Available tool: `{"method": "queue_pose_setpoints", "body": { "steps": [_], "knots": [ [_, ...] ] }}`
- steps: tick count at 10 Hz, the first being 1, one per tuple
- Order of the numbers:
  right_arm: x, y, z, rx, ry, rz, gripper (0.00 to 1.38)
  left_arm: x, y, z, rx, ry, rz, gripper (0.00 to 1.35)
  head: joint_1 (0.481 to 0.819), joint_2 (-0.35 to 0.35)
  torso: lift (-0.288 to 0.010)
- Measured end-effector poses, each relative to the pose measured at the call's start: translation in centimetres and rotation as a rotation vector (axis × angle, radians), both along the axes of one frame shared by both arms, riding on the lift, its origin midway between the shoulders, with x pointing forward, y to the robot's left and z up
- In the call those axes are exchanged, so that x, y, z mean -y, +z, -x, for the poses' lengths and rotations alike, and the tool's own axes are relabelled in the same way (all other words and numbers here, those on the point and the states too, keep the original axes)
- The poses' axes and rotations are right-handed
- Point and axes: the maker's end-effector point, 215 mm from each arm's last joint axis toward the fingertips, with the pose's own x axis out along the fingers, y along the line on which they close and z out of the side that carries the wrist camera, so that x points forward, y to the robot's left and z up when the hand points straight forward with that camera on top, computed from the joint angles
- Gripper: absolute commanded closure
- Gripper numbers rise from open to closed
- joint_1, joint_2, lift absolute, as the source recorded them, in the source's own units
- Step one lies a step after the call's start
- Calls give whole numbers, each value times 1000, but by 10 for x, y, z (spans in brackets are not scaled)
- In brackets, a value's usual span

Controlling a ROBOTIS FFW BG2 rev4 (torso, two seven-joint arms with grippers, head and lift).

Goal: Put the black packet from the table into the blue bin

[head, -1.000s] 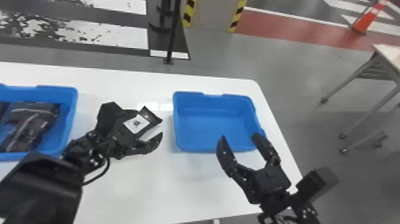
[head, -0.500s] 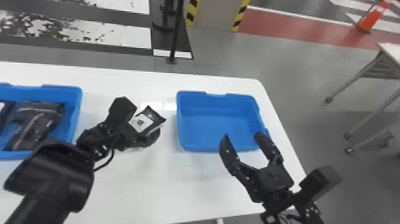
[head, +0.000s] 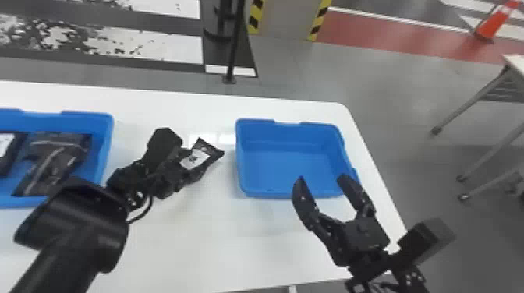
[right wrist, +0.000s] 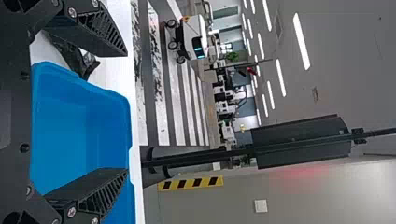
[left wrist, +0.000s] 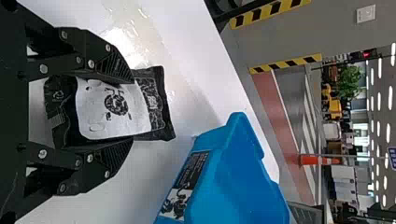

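L gripper (left wrist: 130, 110) gripping packet (left wrist: 158, 105); R gripper (head: 322, 179) open nr empty bin (head: 288, 134). Lift well clear, ctr over it, release low.

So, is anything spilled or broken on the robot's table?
Nothing looks spilled or broken to me. The left gripper holds the black packet, which looks whole, and the blue bin on the right sits level. The shiny patch on the table is probably just light bouncing off it.

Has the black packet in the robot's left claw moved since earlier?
Yes, slightly right: in the head view, the black packet is closer to the right-hand blue bin.
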Motion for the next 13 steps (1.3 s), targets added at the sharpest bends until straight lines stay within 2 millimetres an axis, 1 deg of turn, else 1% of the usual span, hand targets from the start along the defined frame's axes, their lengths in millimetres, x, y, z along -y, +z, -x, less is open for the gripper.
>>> {"method": "queue_pose_setpoints", "body": {
  "steps": [1,3,4,5,6,7,8,9,10,11,12,13],
  "knots": [
    [0,0,0,0,0,-1,137,0,3,-1,18,-12,-11,1240,695,-262,-110],
    [0,0,1,-1,1,-1,137,4,14,-3,87,-47,-26,1225,695,-266,-110],
    [0,1,2,-2,0,-2,137,4,28,-5,123,-57,-7,1225,695,-267,-110],
    [1,2,3,-1,0,-3,137,3,53,-3,163,-58,25,1225,695,-267,-110],
    [1,2,4,-1,0,-3,137,-5,79,4,197,-54,56,1225,695,-264,-110],
    [0,3,4,-1,1,-2,137,-27,102,10,229,-35,73,1225,695,-245,-110],
    [0,3,5,-1,2,-1,137,-67,115,14,248,12,60,1225,695,-194,-110],
    [0,4,5,0,2,1,137,-121,118,17,259,81,13,1225,695,-157,-110],
    [0,4,6,-1,4,1,137,-185,114,19,260,173,-55,1225,695,-74,-110],
    [0,4,6,-1,3,0,137,-249,110,22,259,273,-127,1147,695,18,-110],
    [0,4,6,-1,3,0,137,-308,109,28,260,378,-193,710,695,97,-110],
    [0,3,6,-2,4,-2,137,-353,104,38,249,471,-231,237,695,174,-110]
  ]
}}
